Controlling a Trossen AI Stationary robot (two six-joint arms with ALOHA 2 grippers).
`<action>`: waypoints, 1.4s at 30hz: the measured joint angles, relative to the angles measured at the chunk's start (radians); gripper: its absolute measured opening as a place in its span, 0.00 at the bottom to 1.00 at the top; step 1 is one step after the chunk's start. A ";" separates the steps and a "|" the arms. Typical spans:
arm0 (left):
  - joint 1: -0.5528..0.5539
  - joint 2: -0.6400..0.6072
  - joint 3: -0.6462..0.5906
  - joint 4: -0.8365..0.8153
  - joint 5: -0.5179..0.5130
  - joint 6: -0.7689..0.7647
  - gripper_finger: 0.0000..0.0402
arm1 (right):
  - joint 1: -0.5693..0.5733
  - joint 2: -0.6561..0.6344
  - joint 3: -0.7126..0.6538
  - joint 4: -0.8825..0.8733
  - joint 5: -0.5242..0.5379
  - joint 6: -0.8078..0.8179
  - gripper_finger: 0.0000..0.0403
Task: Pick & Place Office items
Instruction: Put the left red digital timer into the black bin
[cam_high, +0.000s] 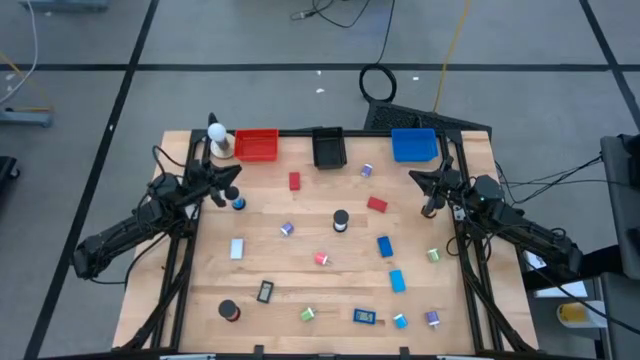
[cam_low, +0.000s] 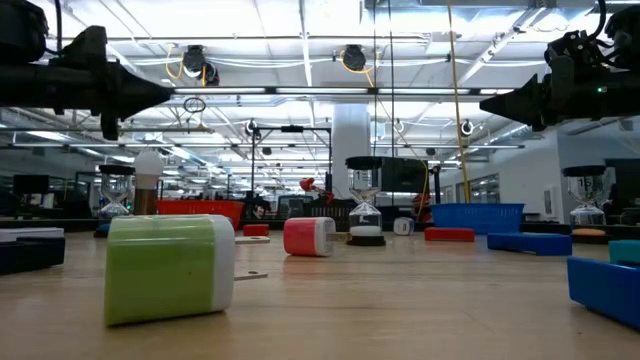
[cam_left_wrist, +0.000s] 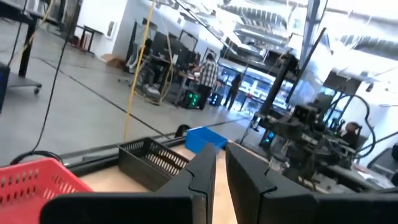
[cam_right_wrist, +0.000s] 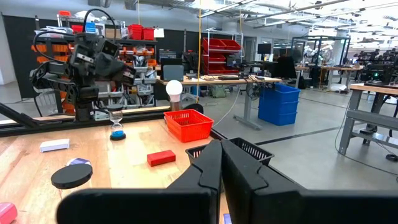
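Left gripper (cam_high: 236, 172): I see it raised over the table's left side near the far edge, fingers all but closed, holding nothing.
Right gripper (cam_high: 415, 178): raised over the right side near the far edge, fingers nearly together, nothing between them.
Items: scattered across the middle and near half of the table (cam_high: 300, 240); none is in a bin.
High view only: I get the full spread, with a red block (cam_high: 294, 181) and a second red block (cam_high: 377, 204) toward the far side, a black-capped hourglass (cam_high: 340, 220) at centre, blue blocks (cam_high: 385, 246) right of centre, and a black-framed rectangle (cam_high: 265, 291) near the front.
Low view only: a green pencil sharpener sits close to the lens with a pink one (cam_low: 309, 236) behind it.
Wrist views: the right one shows me the left arm across the table, and the left one the right arm.
Bins: red bin (cam_high: 256, 145), black bin (cam_high: 329, 147) and blue bin (cam_high: 414, 145) line the far edge.
Surface: light wood planks.
Room: grey floor with dark lines; people stand far off in the left wrist view.
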 joint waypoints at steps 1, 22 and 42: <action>0.000 0.000 0.000 0.000 0.012 -0.007 0.10 | 0.000 0.000 0.000 0.000 0.000 0.000 0.01; -0.183 0.356 0.159 -0.098 -0.019 0.326 0.01 | 0.000 0.000 0.000 0.000 0.000 0.000 0.01; -0.352 0.709 0.267 0.038 -0.329 0.301 0.01 | 0.000 0.000 0.000 0.000 0.000 0.000 0.01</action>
